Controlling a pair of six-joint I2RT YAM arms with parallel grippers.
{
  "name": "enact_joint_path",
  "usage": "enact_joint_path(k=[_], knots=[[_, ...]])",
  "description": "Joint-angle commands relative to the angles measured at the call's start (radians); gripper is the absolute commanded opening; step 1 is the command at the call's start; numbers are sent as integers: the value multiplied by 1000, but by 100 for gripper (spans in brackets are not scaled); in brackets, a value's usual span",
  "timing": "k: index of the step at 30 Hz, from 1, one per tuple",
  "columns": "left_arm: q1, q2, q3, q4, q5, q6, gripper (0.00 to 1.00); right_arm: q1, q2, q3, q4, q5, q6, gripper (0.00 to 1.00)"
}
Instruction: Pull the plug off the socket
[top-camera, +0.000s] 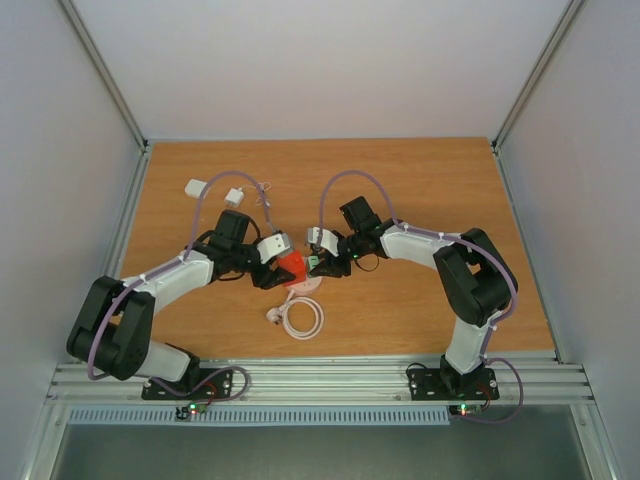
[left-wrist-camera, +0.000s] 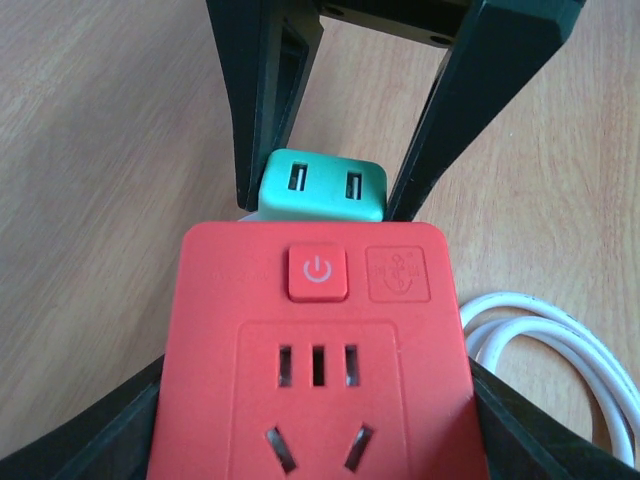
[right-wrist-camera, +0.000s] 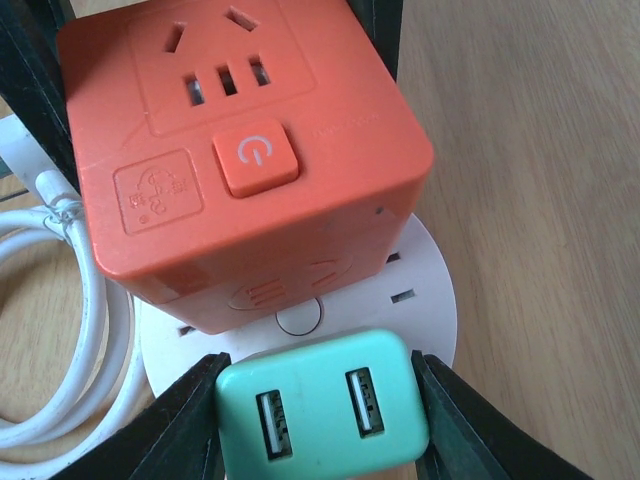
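The socket (top-camera: 310, 286) (right-wrist-camera: 425, 290) is a round, flat, pale disc on the wooden table. A red cube adapter (top-camera: 291, 266) (left-wrist-camera: 315, 350) (right-wrist-camera: 230, 140) stands on it. My left gripper (top-camera: 283, 268) (left-wrist-camera: 315, 435) is shut on the cube's two sides. Beside the cube a mint-green USB plug (top-camera: 318, 262) (left-wrist-camera: 322, 186) (right-wrist-camera: 325, 415) sits on the disc's edge. My right gripper (top-camera: 322, 264) (right-wrist-camera: 320, 425) is shut on it, its fingers (right-wrist-camera: 170, 430) pressed against both flanks. The two grippers face each other across the socket.
The socket's white cable (top-camera: 303, 318) (left-wrist-camera: 560, 350) (right-wrist-camera: 70, 330) lies coiled on the table just in front of it. Two small white adapters (top-camera: 195, 187) (top-camera: 233, 196) lie at the back left. Grey walls enclose the table.
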Motion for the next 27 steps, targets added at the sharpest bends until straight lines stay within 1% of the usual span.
enact_joint_path(k=[1,3,6,9,12,16,19,22,27], knots=[[-2,-42,51,195,258,-120,27,-23,69,-45,-79,234,16,7],[-3,-47,53,164,243,-65,27,-24,69,-45,-79,236,14,7],[-11,-62,64,82,205,82,27,-23,70,-44,-79,238,13,6],[-21,-89,56,48,155,216,27,-24,71,-42,-80,240,17,6],[-18,-86,70,3,136,263,27,-23,72,-40,-80,241,16,7],[4,-93,83,-66,155,276,27,-23,70,-42,-81,241,18,7],[45,-111,91,-137,150,296,27,-23,66,-43,-79,238,24,9],[120,-121,119,-235,139,331,27,-23,61,-43,-78,235,30,13],[247,-101,225,-415,67,434,28,-23,57,-40,-75,236,37,18]])
